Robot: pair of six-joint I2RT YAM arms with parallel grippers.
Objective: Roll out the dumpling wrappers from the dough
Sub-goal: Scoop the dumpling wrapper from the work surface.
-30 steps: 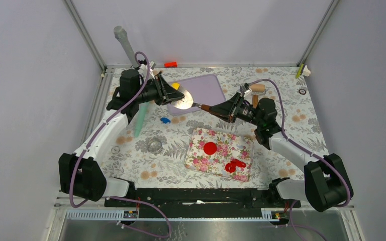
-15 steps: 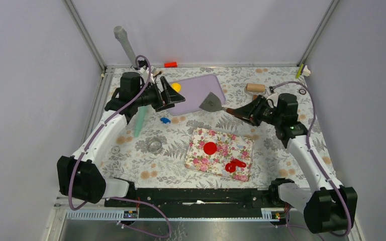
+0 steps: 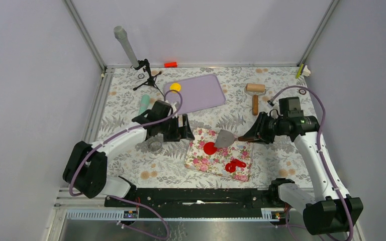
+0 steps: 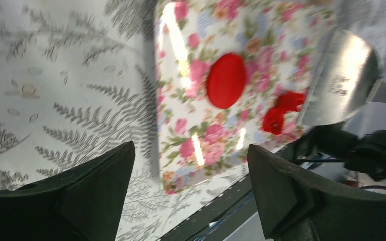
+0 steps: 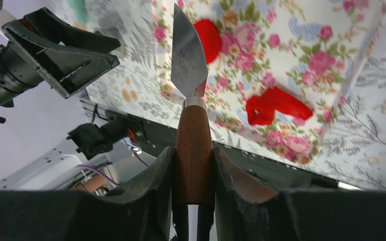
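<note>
As the wrist views make plain, right tool (image 5: 193,150) clenching spatula (image 5: 187,55), left tool (image 4: 190,160) spread, empty.

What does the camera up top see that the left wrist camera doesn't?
Only the top view shows the yellow wrapper on the purple mat, and the rolling pin. Only the left wrist view shows the tiny marking on the scraper blade. Both show the red wrapper, the red dough scraps, the floral board and the scraper.
</note>
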